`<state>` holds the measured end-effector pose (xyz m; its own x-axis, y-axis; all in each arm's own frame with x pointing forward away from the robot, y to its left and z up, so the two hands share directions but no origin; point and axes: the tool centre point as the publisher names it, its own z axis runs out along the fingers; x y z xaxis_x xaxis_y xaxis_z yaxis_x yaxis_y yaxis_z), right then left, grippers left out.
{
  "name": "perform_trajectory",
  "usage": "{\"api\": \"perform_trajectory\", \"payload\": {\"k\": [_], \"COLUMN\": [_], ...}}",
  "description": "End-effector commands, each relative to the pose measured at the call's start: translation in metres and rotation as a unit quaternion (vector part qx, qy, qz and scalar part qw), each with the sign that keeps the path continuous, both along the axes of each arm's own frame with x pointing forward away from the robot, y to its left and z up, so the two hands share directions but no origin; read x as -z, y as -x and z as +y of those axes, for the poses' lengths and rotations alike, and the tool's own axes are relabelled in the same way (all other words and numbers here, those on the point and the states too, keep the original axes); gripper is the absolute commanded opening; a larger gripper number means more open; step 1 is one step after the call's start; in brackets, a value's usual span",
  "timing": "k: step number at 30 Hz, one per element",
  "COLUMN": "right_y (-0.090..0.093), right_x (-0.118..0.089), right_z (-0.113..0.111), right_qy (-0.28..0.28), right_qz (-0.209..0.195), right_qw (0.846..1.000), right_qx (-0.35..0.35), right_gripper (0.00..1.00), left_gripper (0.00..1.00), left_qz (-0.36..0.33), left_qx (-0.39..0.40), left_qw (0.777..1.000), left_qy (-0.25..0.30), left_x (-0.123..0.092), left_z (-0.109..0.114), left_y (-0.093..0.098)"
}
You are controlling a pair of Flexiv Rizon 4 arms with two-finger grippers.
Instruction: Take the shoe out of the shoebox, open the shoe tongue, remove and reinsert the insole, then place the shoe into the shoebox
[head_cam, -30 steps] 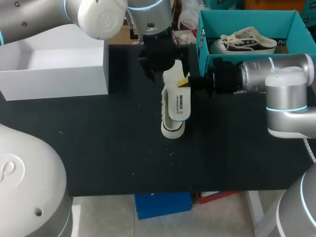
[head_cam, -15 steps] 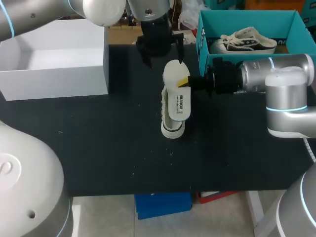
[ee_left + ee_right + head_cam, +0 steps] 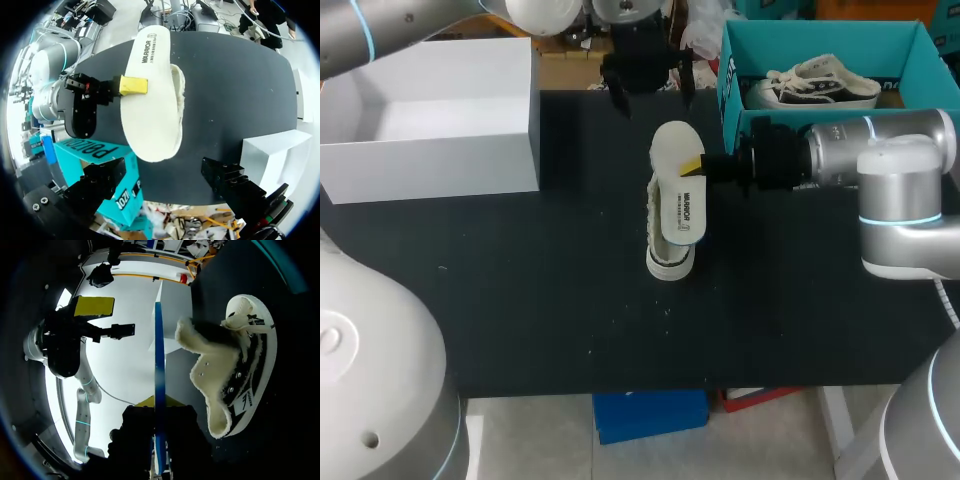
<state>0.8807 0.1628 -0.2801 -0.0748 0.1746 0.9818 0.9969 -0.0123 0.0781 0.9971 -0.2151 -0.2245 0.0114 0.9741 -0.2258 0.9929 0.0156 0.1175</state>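
Looking at the head view, the right gripper is clamped on the cream insole, pinching it at one edge with a yellow tip showing on the near face. The insole is held up over the white shoe, which sits roughly mid-way across the black table. Can't tell if the insole's lower end is tucked inside the shoe or just resting against it.

From the right wrist cam, the shoe has its tongue flopped open and the insole runs edge-on between the fingers.

The left gripper hangs over the far edge of the table, apart from the insole, fingers spread with nothing in them.

The teal shoebox is at the far right with a second sneaker in it, and a white box sits at the far left.
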Motion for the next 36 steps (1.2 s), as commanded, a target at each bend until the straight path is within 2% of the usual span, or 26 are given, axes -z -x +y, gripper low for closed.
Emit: {"api": "perform_trajectory", "payload": {"k": [1,8,15,25,36], "right_y": [0.000,0.000,0.000,0.000,0.000], "right_x": [0.001,0.001,0.001,0.001,0.001], "right_z": [0.001,0.001,0.001,0.001,0.001], "right_qy": [0.000,0.000,0.000,0.000,0.000], "right_qz": [0.000,0.000,0.000,0.000,0.000], "right_qw": [1.000,1.000,1.000,1.000,1.000], "right_qx": [0.001,0.001,0.001,0.001,0.001], "right_gripper": [0.00,0.00,0.00,0.00,0.00], "left_gripper": [1.00,1.00,1.00,1.00,1.00], "left_qz": [0.005,0.004,0.003,0.012,0.021], "left_qx": [0.002,0.000,0.004,0.000,-0.004], "left_qw": [1.000,1.000,1.000,1.000,1.000], "left_qy": [-0.002,-0.003,-0.001,0.004,0.003], "left_x": [0.004,0.005,-0.001,-0.001,-0.003], "left_z": [-0.005,-0.008,-0.012,-0.012,-0.011], "left_y": [-0.011,-0.016,-0.002,0.045,0.106]}}
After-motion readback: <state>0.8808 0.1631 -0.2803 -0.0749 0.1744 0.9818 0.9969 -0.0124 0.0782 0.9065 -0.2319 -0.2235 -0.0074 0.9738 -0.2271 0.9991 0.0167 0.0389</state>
